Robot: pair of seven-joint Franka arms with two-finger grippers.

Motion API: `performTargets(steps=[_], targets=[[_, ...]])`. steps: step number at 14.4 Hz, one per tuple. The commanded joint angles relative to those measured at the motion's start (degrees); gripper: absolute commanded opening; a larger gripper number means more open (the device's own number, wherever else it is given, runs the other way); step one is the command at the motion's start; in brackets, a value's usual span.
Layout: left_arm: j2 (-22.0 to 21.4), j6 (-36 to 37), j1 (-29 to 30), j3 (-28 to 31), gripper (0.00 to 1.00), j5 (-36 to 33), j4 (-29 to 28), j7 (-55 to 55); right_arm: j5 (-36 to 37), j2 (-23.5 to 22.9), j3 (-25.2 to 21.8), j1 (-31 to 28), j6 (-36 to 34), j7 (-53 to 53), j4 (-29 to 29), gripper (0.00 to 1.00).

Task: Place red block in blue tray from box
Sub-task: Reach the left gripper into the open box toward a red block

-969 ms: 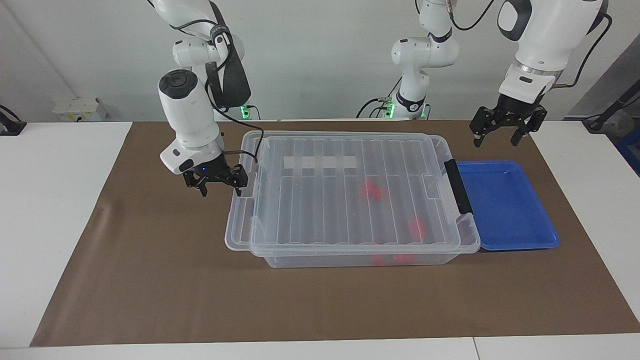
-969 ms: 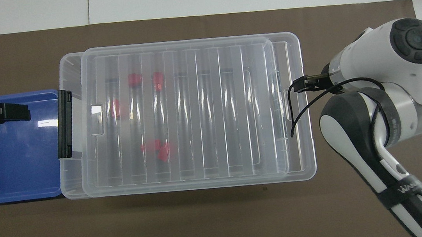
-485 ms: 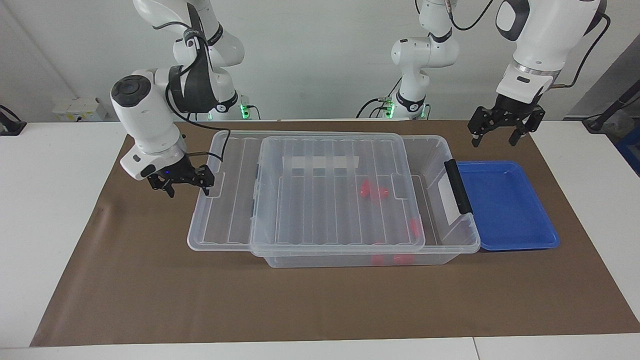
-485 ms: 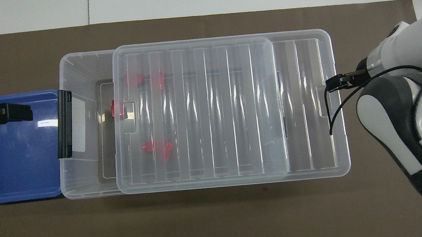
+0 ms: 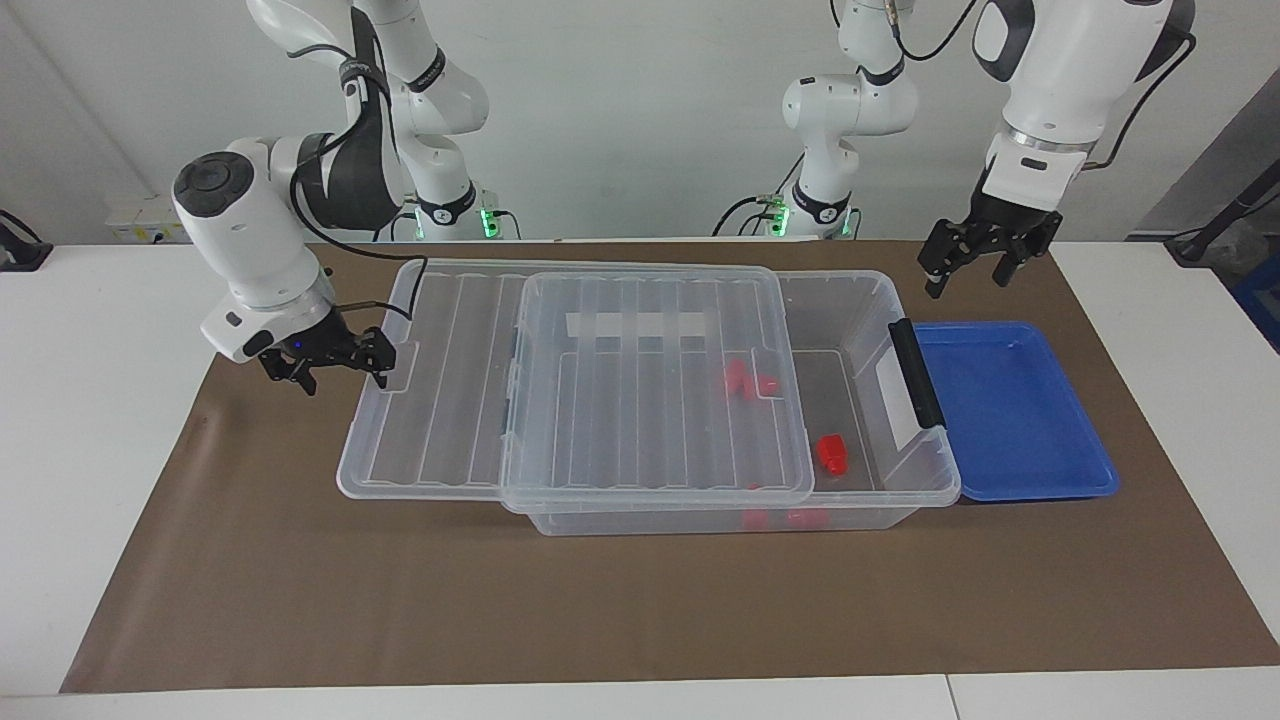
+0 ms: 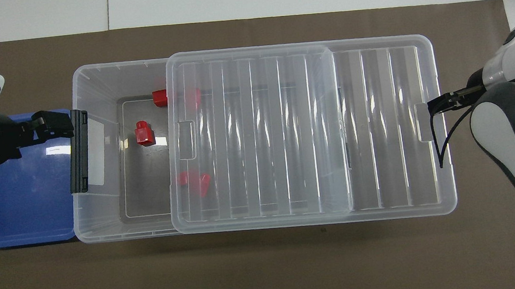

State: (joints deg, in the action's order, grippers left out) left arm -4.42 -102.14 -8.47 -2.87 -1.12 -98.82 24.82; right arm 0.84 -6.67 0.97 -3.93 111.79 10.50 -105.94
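The clear box (image 5: 905, 300) stands mid-table with its ribbed lid (image 5: 600, 400) slid partway off toward the right arm's end. One red block (image 5: 831, 453) lies uncovered on the box floor near the black handle (image 5: 915, 375); it also shows in the overhead view (image 6: 144, 132). Other red blocks (image 6: 194, 182) lie under the lid. The empty blue tray (image 5: 1010, 420) sits against the box's handle end. My right gripper (image 5: 342, 378) is at the lid's end tab, fingers spread, one fingertip (image 5: 384, 372) at the tab. My left gripper (image 5: 965, 275) is open, in the air over the tray's end by the handle.
Brown paper (image 5: 300, 600) covers the table. The lid's free end (image 6: 427, 122) overhangs the mat toward the right arm's end. The right arm's wrist and cable (image 6: 437, 144) are beside it.
My right gripper moved toward the right arm's end and the lid slid with it, uncovering the box's handle end and one red block. My left gripper shifted slightly toward the box.
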Motion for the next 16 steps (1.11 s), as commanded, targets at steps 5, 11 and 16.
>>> performTargets(steps=[5,11,16], targets=[[0.19,-10.26,-4.78,0.67,1.0,-0.28,-8.5,4.53,-0.4,1.83,0.53,-2.92,-2.36,8.57,-1.63,1.0],[8.72,-18.25,-7.97,0.67,1.0,-4.59,-8.59,6.12,-0.31,2.89,0.62,-2.05,-2.62,7.08,-0.23,1.0],[11.45,-27.48,-7.44,0.58,1.0,-4.59,-13.32,1.66,0.65,5.08,0.7,1.37,-5.87,-2.74,2.93,1.0]])
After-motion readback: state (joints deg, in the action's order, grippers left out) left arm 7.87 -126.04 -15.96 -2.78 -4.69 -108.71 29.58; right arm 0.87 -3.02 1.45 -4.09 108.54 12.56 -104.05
